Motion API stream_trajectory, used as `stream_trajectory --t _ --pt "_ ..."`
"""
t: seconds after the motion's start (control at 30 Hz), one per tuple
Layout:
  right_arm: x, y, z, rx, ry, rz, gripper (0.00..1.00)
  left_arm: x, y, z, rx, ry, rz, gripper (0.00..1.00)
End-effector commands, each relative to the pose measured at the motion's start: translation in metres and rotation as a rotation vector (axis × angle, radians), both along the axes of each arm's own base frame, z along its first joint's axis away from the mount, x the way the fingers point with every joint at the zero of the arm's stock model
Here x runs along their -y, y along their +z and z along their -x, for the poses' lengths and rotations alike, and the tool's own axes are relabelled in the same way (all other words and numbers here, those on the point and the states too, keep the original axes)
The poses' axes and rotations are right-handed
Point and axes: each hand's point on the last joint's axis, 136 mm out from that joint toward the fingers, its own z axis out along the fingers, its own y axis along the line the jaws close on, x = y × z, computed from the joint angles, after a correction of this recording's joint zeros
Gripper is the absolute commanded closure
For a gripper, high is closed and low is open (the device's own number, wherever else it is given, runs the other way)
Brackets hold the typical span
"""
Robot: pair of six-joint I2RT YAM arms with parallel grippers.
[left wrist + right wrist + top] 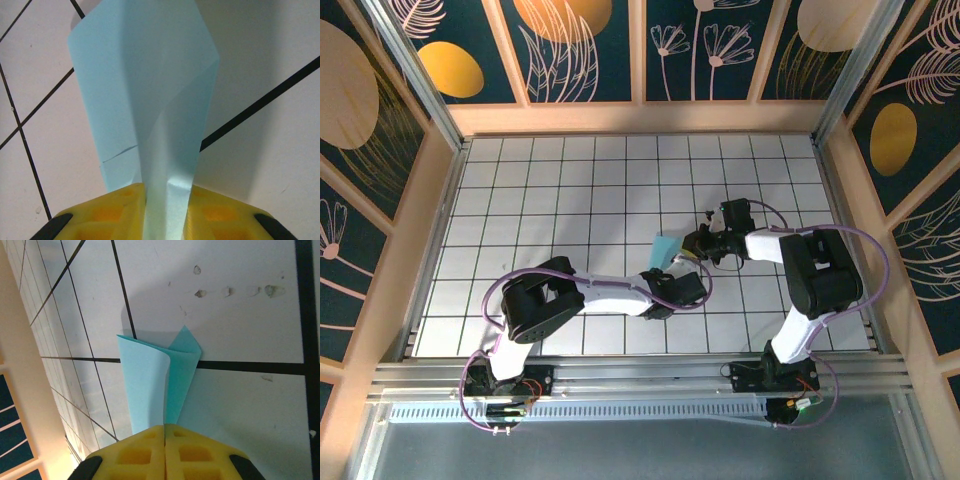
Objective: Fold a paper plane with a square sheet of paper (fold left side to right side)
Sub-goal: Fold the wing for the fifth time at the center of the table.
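The left tool (167, 202), its yellow pads (110, 212) part open, has the thin light-cyan creased paper sheet (145, 80) between them. The right tool (165, 432) clamps it, fully closed. The sheet's long axis runs straight out from each, over the white gridded table (240, 300).

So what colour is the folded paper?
The paper is plain light cyan, with no print. The left wrist view shows it best.

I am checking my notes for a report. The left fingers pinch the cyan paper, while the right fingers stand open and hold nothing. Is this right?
Not quite. The right fingers are not open: the right wrist view shows them shut on the cyan paper. The left fingers do not pinch the paper yet; they are part open around it.
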Motion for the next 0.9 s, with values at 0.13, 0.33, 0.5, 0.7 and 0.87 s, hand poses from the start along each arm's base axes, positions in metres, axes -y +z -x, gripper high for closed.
stream_trajectory --t 0.13,0.33,0.5,0.7,0.87 --pt "-0.002 0.003 -0.003 -0.003 -0.002 0.009 0.92 0.003 0.015 -0.001 0.039 -0.009 0.025 0.7" --pt "-0.003 0.003 -0.002 -0.002 0.003 0.007 0.92 -0.001 0.016 -0.003 0.068 0.002 -0.001 0.71" --pt "-0.002 0.001 0.0 -0.008 0.004 0.007 0.92 -0.003 0.019 -0.004 0.084 0.011 -0.009 0.75" --pt "0.0 0.007 -0.003 0.01 -0.006 0.013 0.84 0.001 0.024 -0.003 0.076 0.005 0.024 0.84" --pt "0.004 0.01 -0.005 0.021 -0.015 0.022 0.8 0.003 0.022 -0.001 0.065 -0.004 0.027 0.88"
